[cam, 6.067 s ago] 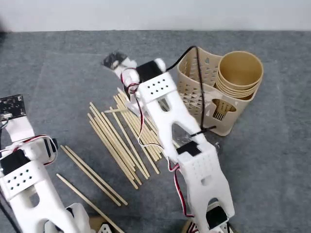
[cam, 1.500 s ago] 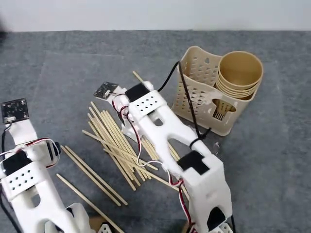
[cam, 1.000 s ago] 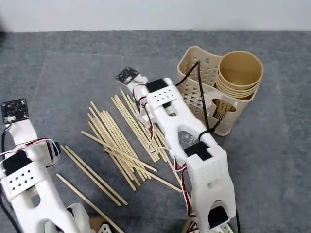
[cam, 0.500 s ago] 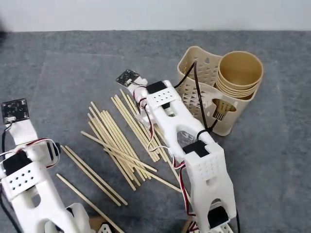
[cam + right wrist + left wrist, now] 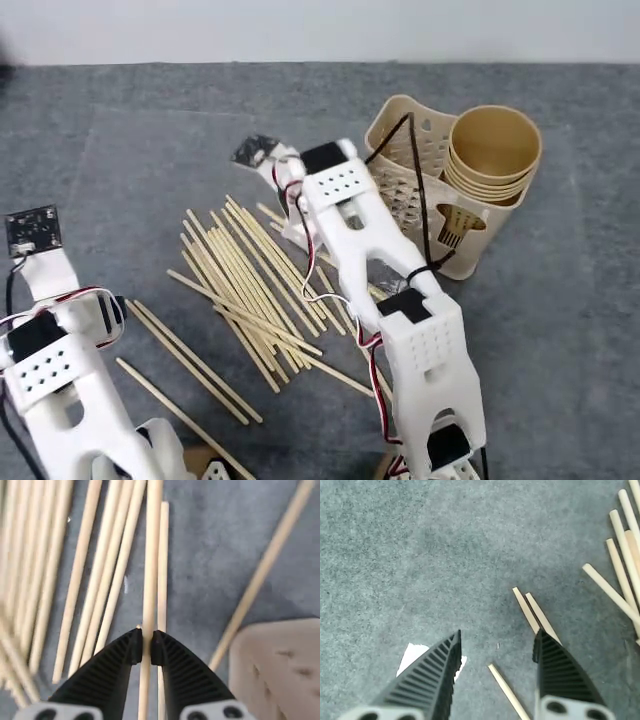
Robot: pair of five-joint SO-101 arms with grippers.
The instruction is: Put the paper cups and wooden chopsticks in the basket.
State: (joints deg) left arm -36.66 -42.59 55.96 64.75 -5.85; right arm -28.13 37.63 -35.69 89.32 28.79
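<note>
Your right gripper [image 5: 145,647] is pinched onto one pale wooden chopstick [image 5: 151,555], and the beige perforated plastic basket [image 5: 280,670] is just beside it. With so much stick ahead of the jaws, it could pivot, slip free, or snag on the basket rim.

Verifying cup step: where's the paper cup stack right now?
High view: the paper cup stack stands inside the basket, in its right-hand end, toward the table's far right, past the scattered chopsticks.
</note>
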